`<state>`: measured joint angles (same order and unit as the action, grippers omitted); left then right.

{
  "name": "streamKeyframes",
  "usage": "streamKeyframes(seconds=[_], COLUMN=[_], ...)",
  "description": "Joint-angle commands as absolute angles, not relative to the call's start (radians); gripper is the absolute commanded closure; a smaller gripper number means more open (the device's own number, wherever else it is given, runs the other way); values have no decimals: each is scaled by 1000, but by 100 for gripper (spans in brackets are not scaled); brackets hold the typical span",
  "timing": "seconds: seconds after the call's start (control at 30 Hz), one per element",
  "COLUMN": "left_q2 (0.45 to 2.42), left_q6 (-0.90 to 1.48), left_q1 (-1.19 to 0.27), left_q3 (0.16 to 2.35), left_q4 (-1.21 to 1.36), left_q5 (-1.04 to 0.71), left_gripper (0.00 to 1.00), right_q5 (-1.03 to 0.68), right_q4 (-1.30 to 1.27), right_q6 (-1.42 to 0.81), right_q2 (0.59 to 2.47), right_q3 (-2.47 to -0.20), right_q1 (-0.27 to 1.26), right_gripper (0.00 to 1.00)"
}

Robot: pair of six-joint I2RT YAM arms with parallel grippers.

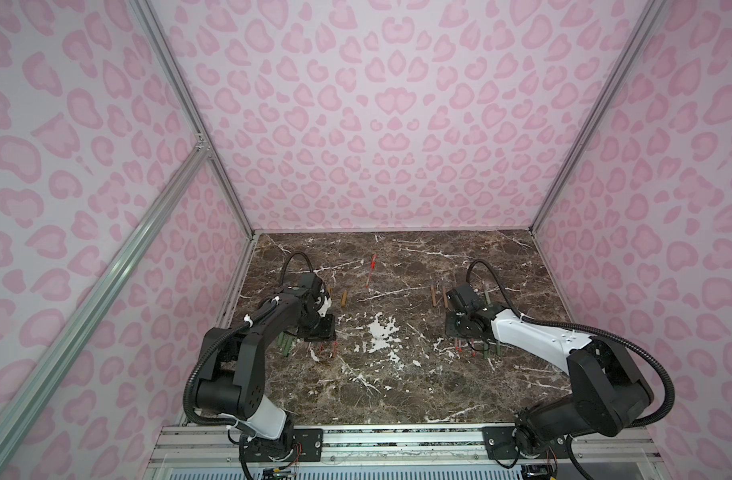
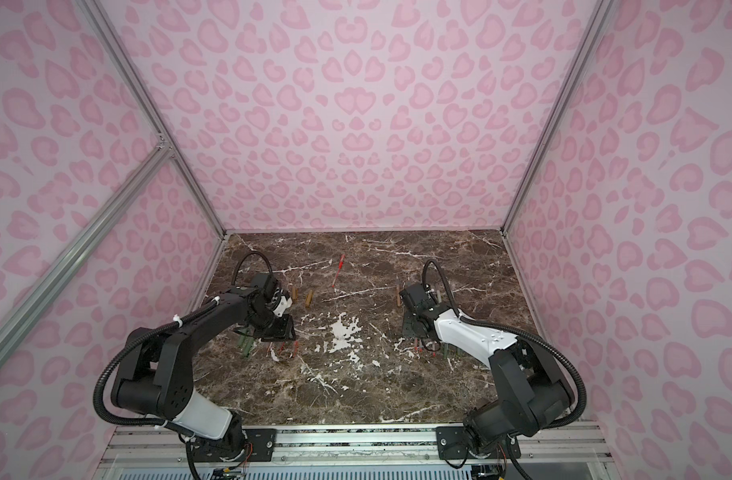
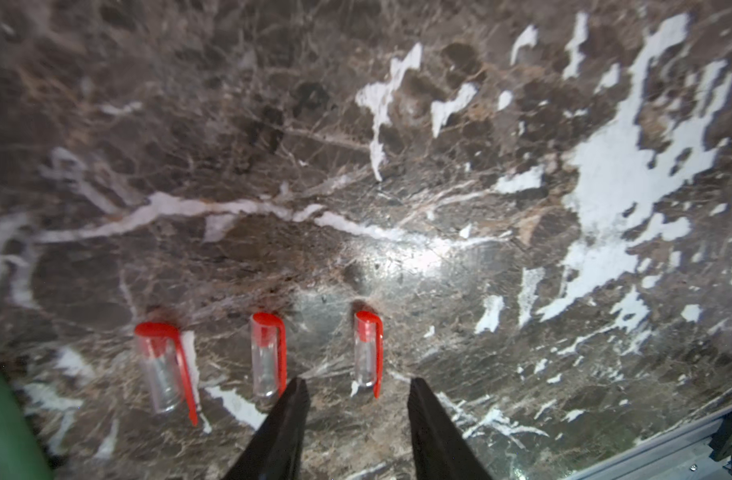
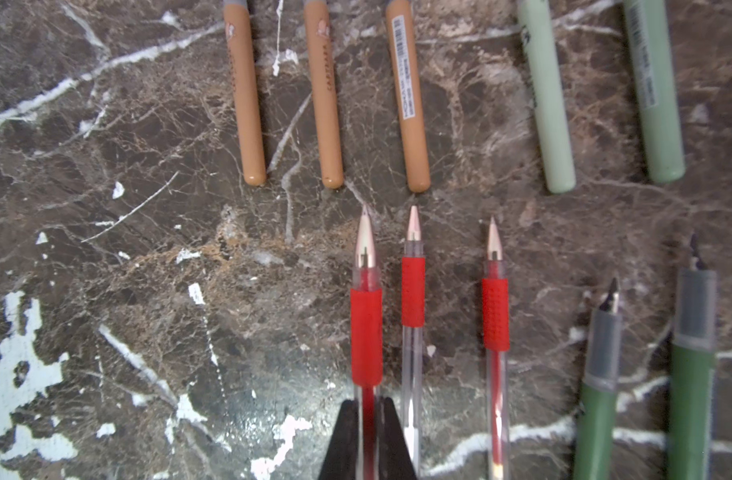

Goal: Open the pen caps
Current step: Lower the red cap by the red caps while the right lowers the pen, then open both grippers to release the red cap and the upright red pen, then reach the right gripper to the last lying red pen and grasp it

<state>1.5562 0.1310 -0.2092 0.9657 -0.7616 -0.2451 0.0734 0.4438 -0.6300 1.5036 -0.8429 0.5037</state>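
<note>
Three red-topped clear pen caps lie side by side on the marble in the left wrist view: one, a middle one and one just ahead of my left gripper. That gripper is open and holds nothing. My right gripper is shut on an uncapped red pen, held just above the table beside two more uncapped red pens. A red pen with its cap on lies alone at the middle back in both top views.
Three tan barrels, two pale green barrels and two dark green pens lie ahead of and beside the right gripper. Tan caps and dark green caps lie by the left arm. Pink patterned walls enclose the table.
</note>
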Motion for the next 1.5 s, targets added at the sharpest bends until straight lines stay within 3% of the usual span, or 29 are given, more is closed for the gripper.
streamKeyframes(seconds=[0.0, 0.23, 0.6, 0.77, 1.07, 1.3, 1.47], left_q2=[1494, 1319, 1150, 1134, 1122, 1117, 1117], left_q6=[110, 24, 79, 89, 95, 99, 101], left_q1=[-207, -197, -18, 16, 40, 52, 61], left_q3=[968, 929, 821, 832, 830, 833, 841], left_q4=[-769, -681, -545, -548, -534, -531, -539], left_q5=[-258, -224, -302, -309, -307, -311, -308], left_gripper=[54, 38, 29, 20, 15, 13, 6], right_q5=[72, 59, 89, 84, 93, 122, 96], right_q4=[450, 458, 455, 452, 490, 569, 573], right_q6=[-612, -601, -604, -614, -613, -608, -587], right_q2=[1529, 1595, 1658, 1676, 1642, 1584, 1698], right_q3=[-861, -900, -906, -910, -930, -1031, -1194], right_q1=[504, 504, 503, 504, 508, 545, 559], right_gripper=[100, 100, 97, 88, 74, 68, 64])
